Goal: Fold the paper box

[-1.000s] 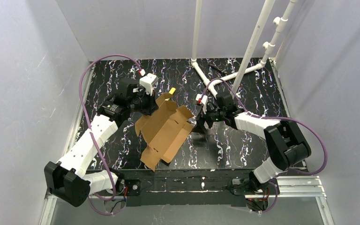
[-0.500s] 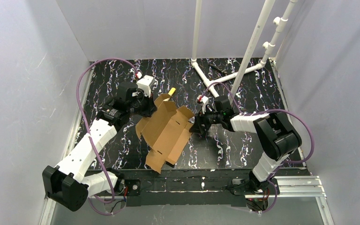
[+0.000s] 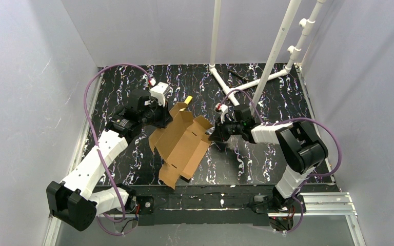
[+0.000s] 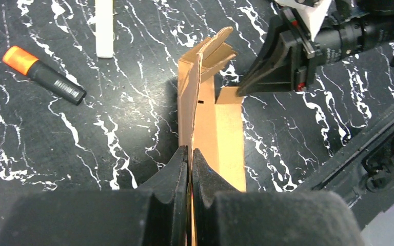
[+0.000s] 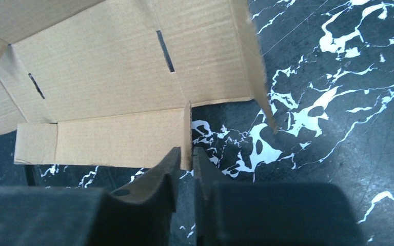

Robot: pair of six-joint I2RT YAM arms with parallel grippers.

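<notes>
paper box (image 3: 182,141): long axis 1 to 7 o'clock, between arms
left gripper (image 4: 190,160): clamped on its 10 o'clock wall
right gripper (image 5: 186,159): clamped on 3 o'clock flap, equally near

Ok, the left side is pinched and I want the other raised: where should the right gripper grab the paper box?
On the paper box, take the raised flap on its right side, edge-on from the right, low over the table. It stands upright there, thin enough for the jaws to straddle; the right gripper sits around it.
</notes>
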